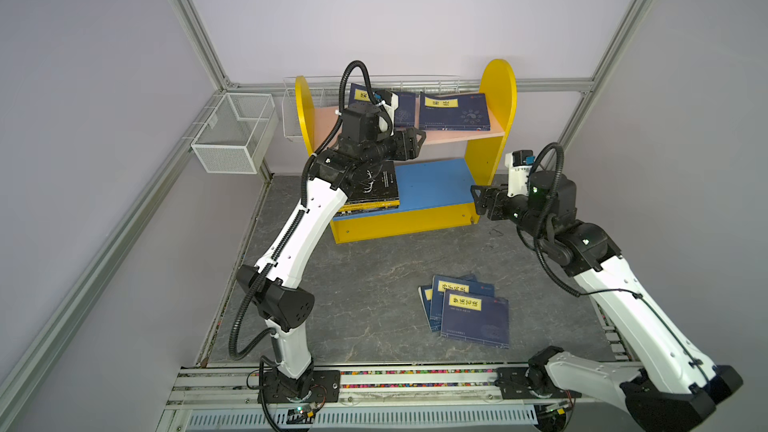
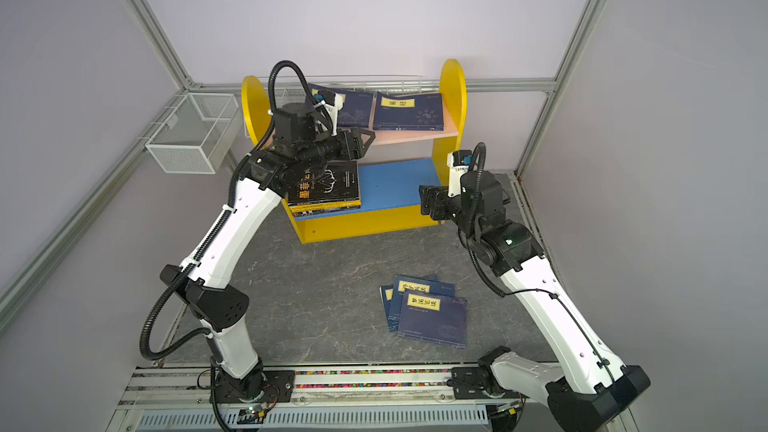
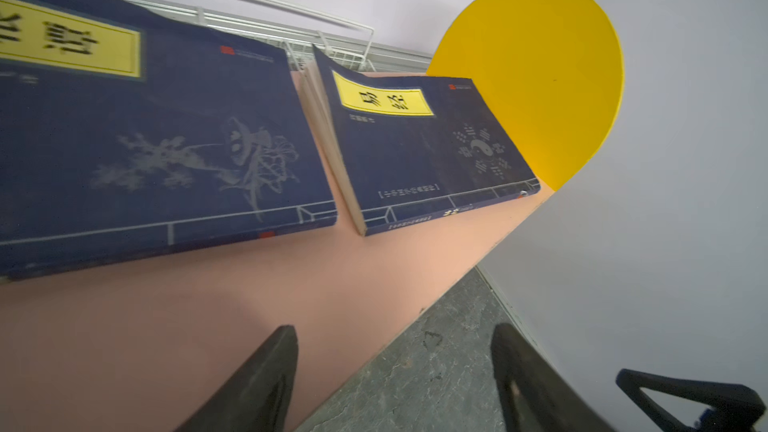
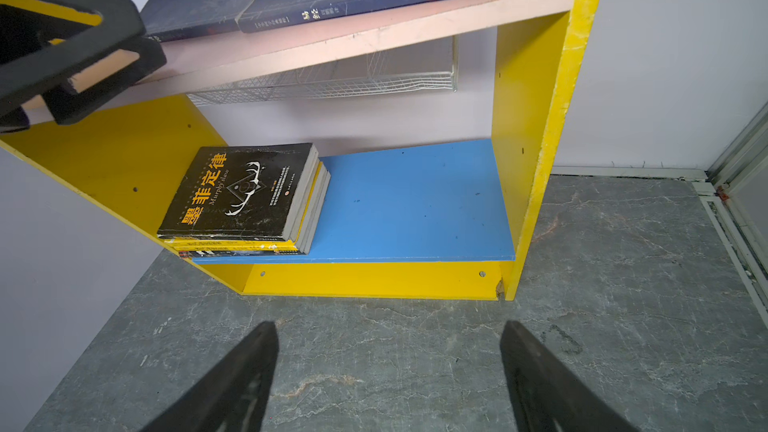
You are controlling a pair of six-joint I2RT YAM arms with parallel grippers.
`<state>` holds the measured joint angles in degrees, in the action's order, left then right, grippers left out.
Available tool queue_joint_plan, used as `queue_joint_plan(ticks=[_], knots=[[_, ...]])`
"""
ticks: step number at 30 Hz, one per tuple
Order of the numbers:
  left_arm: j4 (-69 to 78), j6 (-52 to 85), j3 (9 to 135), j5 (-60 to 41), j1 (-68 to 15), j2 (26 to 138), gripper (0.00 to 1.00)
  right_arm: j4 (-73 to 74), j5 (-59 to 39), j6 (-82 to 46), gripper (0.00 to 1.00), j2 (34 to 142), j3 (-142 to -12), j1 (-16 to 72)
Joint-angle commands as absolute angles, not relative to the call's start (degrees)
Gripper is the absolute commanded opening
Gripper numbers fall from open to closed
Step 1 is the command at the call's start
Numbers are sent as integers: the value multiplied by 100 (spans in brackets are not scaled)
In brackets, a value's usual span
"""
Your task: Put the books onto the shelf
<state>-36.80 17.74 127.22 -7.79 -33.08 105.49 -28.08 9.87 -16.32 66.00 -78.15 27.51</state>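
Observation:
The shelf (image 1: 492, 118) has yellow sides, a pink upper board (image 3: 249, 305) and a blue lower board (image 4: 415, 201). Two navy books (image 1: 455, 112) (image 3: 145, 139) lie on the pink board. A stack topped by a black book (image 4: 241, 193) sits at the left of the blue board. Three navy books (image 1: 476, 317) (image 2: 432, 317) lie overlapped on the table. My left gripper (image 1: 422, 137) (image 3: 395, 328) hangs open and empty at the pink board's front edge. By the shelf's right foot, my right gripper (image 1: 476, 197) (image 4: 389, 324) is open and empty above the table.
A white wire basket (image 1: 235, 132) hangs on the frame at the left, and another wire basket (image 1: 293, 114) sits behind the shelf. Aluminium frame posts (image 1: 582, 89) and grey walls close in the cell. The arms' base rail (image 1: 415, 380) runs along the front.

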Motion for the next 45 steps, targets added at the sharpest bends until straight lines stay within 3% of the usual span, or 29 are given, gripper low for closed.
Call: queue_joint_plan(ticks=[1,7,14,29,33,40,45], knots=[[-4333,1627,13103,172,-3072,10730,78,-2839,1041,-1557,87,6565,-7919,2712],[-4761,1986,14535,890,-2345,11430,84,-2782,821,-1698,86,6582,-7876,2715],[-4562,2254,15045,1165,-1878,12118,89,-2786,725,-1721,86,6599,-7857,2724],[-3759,2424,15185,-1123,-1713,12816,81,-2738,764,-1648,86,6625,-7683,2715],[-3735,2496,15196,-1365,-1709,12969,74,-2724,847,-1586,86,6633,-7627,2710],[-3779,2443,15050,-1770,-1727,12982,48,-2725,850,-1559,86,6714,-7603,2688],[-3460,2445,14603,-2050,-1804,12708,39,-2699,797,-1602,86,6750,-7569,2684]])
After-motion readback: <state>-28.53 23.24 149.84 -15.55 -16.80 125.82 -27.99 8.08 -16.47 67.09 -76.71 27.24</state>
